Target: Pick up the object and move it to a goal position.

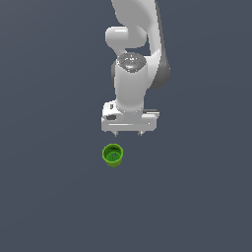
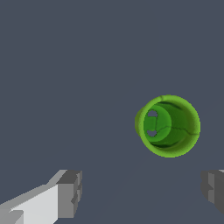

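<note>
The object is a small bright green cup (image 1: 112, 155) with a thicker rim, standing upright on the dark grey floor with its mouth up. My gripper (image 1: 128, 133) hangs just beyond it and slightly toward the exterior view's right, with only its two short fingertips (image 1: 116, 133) showing under the white hand. In the wrist view the cup (image 2: 168, 126) shows its hollow inside, and the gripper (image 2: 142, 192) is open, its grey fingers (image 2: 70, 193) set wide apart with nothing between them. The cup lies outside the gap between the fingers.
A plain dark grey floor (image 1: 49, 197) fills both views. The white arm (image 1: 135, 54) rises from the hand toward the top of the exterior view.
</note>
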Controlling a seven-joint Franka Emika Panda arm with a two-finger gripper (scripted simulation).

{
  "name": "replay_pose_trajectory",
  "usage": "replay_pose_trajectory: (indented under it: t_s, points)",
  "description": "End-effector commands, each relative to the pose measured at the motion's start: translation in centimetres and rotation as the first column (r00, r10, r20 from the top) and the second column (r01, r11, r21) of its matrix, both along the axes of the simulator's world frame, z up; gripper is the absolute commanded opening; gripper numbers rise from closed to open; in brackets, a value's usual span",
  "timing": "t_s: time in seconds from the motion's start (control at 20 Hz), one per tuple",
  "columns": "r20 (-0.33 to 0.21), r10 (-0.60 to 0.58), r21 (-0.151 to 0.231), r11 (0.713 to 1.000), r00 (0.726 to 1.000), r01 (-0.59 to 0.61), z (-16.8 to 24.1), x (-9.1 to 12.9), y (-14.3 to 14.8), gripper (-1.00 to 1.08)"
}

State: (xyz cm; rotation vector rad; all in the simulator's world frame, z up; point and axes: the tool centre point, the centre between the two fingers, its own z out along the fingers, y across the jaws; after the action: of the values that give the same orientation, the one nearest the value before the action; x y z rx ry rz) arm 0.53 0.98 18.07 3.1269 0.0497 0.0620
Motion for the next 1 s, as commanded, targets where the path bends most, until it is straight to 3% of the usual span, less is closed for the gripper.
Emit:
replay_pose_trajectory:
  t_s: [0.0,0.55,0.95]
  points:
    - [0.0,0.0,0.0,1.0,1.0,0.0,0.0,0.0,0.0,0.28]
    - [-0.01,-0.006,-0.004,1.0,1.0,0.006,0.2,-0.2,-0.6,0.28]
    - [-0.071,0.089,-0.059,0.994,0.993,-0.093,-1.2,-0.2,-0.3,0.28]
